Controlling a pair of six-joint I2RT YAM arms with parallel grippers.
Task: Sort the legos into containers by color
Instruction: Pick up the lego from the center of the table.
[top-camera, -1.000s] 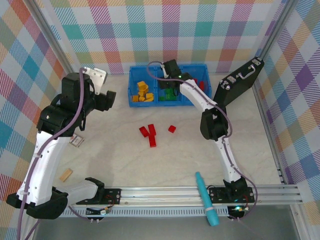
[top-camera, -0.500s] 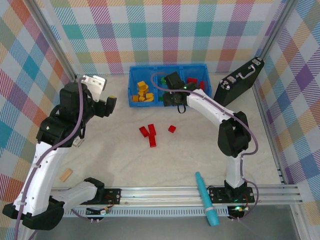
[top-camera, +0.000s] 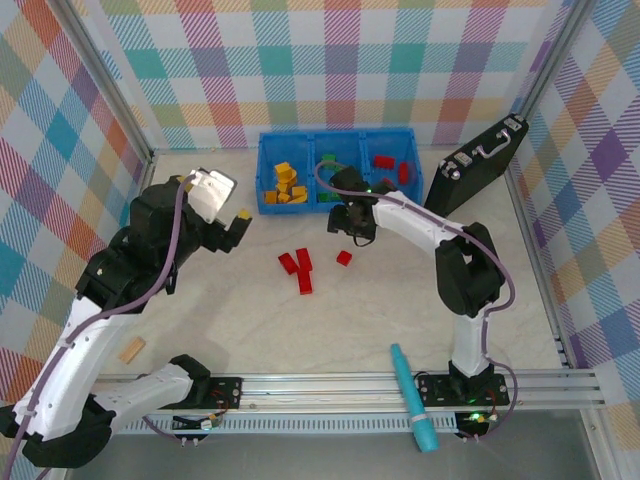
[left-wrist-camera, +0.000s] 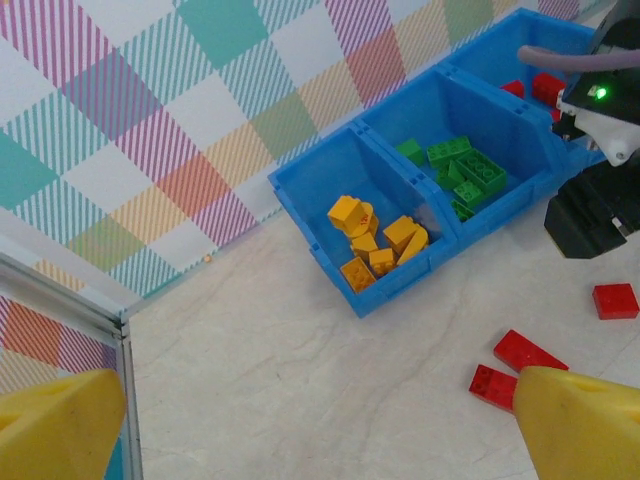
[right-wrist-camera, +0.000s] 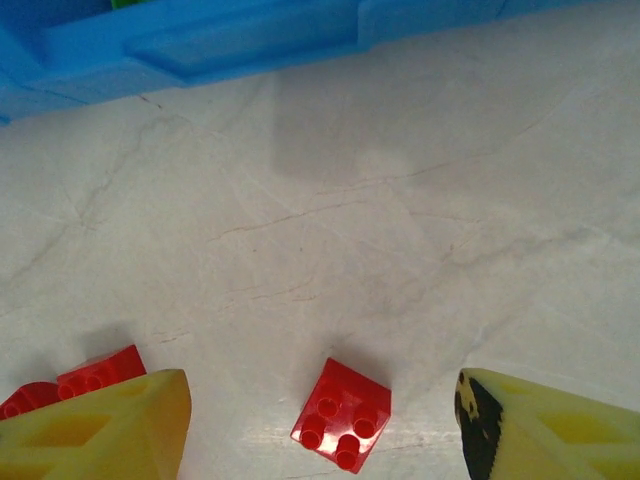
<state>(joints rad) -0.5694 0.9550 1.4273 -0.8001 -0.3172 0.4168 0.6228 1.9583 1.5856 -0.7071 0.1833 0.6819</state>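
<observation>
Legos first: finding yellow legos (top-camera: 285, 185) heaped in the left compartment of the blue tray (top-camera: 290, 208), green legos (left-wrist-camera: 460, 170) in the middle compartment and red legos (top-camera: 390, 165) in the right one. Noting more red outside the tray: a single red lego (right-wrist-camera: 342, 412) lying studs up on the counter (top-camera: 250, 320), near the tray's front wall, and a loose red cluster (top-camera: 298, 268) lying a little to its left, farther from the tray.

Hovering above the single red lego with the right end effector (right-wrist-camera: 322, 380), yellow fingers (right-wrist-camera: 110, 430) spread wide to either side of the piece, touching nothing and gripping nothing: released.

Holding the left end effector (left-wrist-camera: 320, 400) over the left part of the counter, facing the tray, its fingers likewise parted wide with nothing held between them: released and empty.

Moving outward: spotting a black case (top-camera: 478, 165) with a handle standing at a tilt by the right wall, near the tray's right end; a tan wooden block (top-camera: 131, 349) lying near the left arm's base; and a teal marker-like tool (top-camera: 412, 398) lying across the rail at the near edge. Enclosing all of it, plaid walls (top-camera: 340, 60) in many colours.
</observation>
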